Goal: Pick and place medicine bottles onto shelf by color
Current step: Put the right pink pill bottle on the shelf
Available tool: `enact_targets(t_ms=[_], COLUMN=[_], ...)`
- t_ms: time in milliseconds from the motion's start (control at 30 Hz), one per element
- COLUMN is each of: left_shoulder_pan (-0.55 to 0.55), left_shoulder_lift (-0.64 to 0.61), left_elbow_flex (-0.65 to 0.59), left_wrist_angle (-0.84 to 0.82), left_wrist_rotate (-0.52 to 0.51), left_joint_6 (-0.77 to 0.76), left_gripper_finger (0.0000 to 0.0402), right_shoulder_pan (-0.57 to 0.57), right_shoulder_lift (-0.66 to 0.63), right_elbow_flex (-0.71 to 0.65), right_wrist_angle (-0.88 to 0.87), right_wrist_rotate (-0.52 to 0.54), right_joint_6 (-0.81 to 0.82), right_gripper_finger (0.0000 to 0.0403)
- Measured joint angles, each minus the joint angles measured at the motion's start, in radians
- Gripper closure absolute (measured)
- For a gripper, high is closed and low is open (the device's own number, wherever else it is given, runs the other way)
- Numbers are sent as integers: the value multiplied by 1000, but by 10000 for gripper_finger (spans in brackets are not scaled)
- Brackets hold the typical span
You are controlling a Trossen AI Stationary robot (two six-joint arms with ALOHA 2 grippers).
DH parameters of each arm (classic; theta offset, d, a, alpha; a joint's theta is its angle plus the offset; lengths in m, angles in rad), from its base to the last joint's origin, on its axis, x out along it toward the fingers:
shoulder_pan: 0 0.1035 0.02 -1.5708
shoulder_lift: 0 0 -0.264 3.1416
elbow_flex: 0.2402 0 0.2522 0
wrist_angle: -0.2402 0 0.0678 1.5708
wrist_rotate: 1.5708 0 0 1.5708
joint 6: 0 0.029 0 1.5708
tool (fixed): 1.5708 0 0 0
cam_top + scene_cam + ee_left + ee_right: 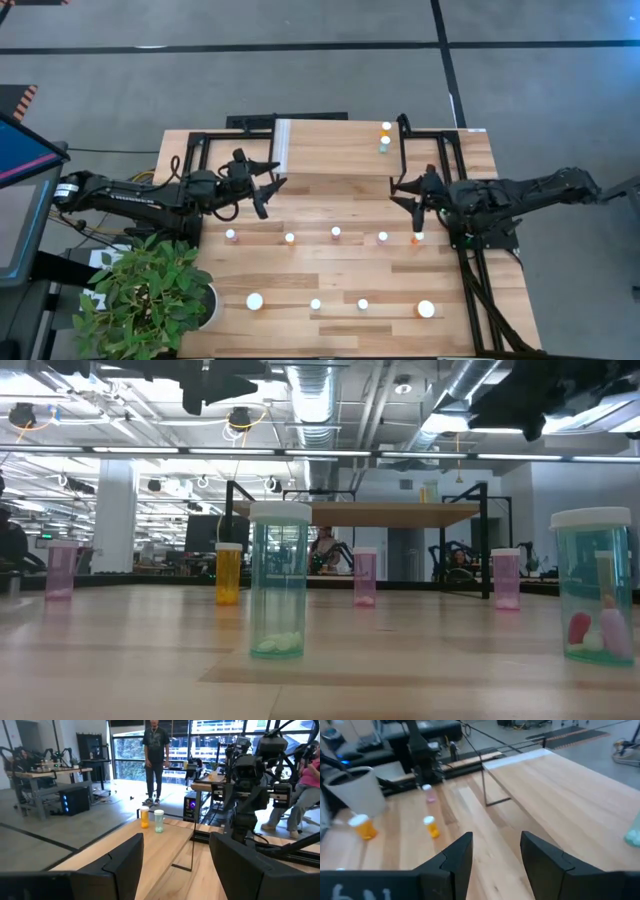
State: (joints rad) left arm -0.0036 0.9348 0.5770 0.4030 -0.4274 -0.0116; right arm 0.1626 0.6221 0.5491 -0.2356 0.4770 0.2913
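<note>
The shelf [335,148] stands at the table's far middle, its white-edged end [281,148] on the left. An orange bottle [386,128] and a green bottle [385,143] stand upright on its right end, also visible as the orange bottle [144,816] and green bottle [159,820] in the left wrist view. Several more medicine bottles stand upright on the table, among them a pink one [231,235] and an orange one [417,238]. My left gripper [272,188] hovers open off the shelf's near left corner. My right gripper [397,190] hovers open off its near right corner. Both are empty.
A potted plant [150,295] in a white pot [357,790] fills the near left corner. Two large-capped bottles [254,300] [426,309] stand in the near row with smaller ones between. Black frame rails [470,270] run along the right side. A person [155,750] stands beyond the table.
</note>
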Motion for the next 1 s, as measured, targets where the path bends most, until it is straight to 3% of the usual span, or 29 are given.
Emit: enact_targets(t_ms=[267, 467, 733, 900, 1000], left_shoulder_pan=[0, 0, 0, 0, 0], left_shoulder_lift=[0, 0, 0, 1, 1], left_elbow_flex=[0, 0, 0, 0, 0], left_wrist_angle=[-12, -14, -15, -21, -26], left_wrist_rotate=[15, 20, -1, -1, -1], left_joint_6=[-8, -9, -19, -36, -37], left_gripper_finger=[187, 187, 187, 187, 187], right_shoulder_pan=[9, 65, 158, 235, 301], right_shoulder_lift=[59, 53, 64, 119, 171], right_elbow_flex=[0, 0, 1, -17, -18], right_wrist_angle=[-21, -148, -314, -300, -298], right_wrist_rotate=[-5, -12, -11, -22, 22], right_joint_6=[15, 68, 226, 236, 235], right_gripper_finger=[231, 236, 239, 240, 241])
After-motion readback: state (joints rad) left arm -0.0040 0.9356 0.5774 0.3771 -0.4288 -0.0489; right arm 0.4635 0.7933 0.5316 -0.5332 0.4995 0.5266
